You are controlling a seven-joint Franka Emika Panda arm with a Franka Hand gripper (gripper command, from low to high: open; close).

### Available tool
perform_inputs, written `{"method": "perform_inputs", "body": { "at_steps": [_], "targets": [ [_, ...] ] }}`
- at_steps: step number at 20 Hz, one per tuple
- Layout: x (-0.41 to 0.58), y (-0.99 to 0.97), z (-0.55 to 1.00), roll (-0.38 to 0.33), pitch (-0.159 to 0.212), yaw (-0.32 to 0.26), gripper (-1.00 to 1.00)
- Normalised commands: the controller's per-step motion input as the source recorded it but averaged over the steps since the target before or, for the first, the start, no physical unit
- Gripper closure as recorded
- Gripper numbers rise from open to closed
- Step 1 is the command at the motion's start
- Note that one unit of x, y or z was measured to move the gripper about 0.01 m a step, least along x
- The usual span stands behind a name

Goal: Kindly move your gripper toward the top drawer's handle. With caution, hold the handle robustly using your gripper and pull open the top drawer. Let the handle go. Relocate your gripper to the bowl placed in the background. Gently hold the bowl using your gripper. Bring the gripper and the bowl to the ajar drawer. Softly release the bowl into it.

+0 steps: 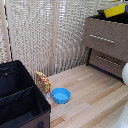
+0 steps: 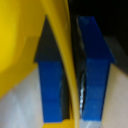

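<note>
With the two blue-tipped fingers [image 2: 50, 85] of the white boxy gripper [image 2: 70, 80] closed on the thin rim of the small round yellow plastic bowl [image 2: 20, 45], the step in hand looks like the carry to the drawer; the wrist view shows the rim pinched between the pads. Exterior view, from its left: large black bin [image 1: 20, 97]; small patterned box [image 1: 43, 81]; light blue bowl [image 1: 61, 95] on the wooden floor; then the dark brown dresser, where the bowl shows at the top [image 1: 115, 10]. The wide brown top drawer [image 1: 106, 37] with its slim silver bar handle [image 1: 102, 38] appears pulled well open; next move likely calls for lowering gently into an open drawer; nothing visibly blocks the way.
</note>
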Motion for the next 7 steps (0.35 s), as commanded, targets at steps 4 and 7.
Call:
{"method": "perform_inputs", "body": {
  "at_steps": [4, 7],
  "targets": [
    [0.147, -0.12, 0.25, 0.029, 0.042, -0.051, -1.00],
    [0.211, -0.02, 0.40, 0.031, 0.041, -0.064, -1.00]
  ]
}}
